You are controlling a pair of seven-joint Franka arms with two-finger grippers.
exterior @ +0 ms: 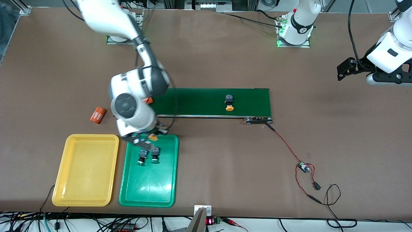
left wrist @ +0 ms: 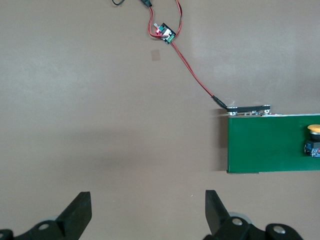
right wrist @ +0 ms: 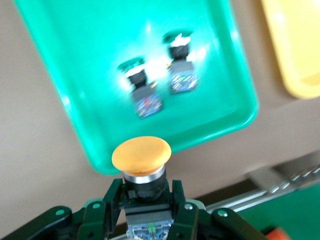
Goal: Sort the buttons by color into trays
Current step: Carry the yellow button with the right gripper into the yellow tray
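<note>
Green tray (exterior: 167,180) — right gripper (exterior: 151,137) holds orange button (exterior: 154,138).

Right arm reaches down from base, wrist bent low — right gripper (right wrist: 145,200) fingers clamped on both sides of something, held in air. Left arm waits off to side — left gripper (left wrist: 147,212) fingers spread wide, nothing between.
</note>
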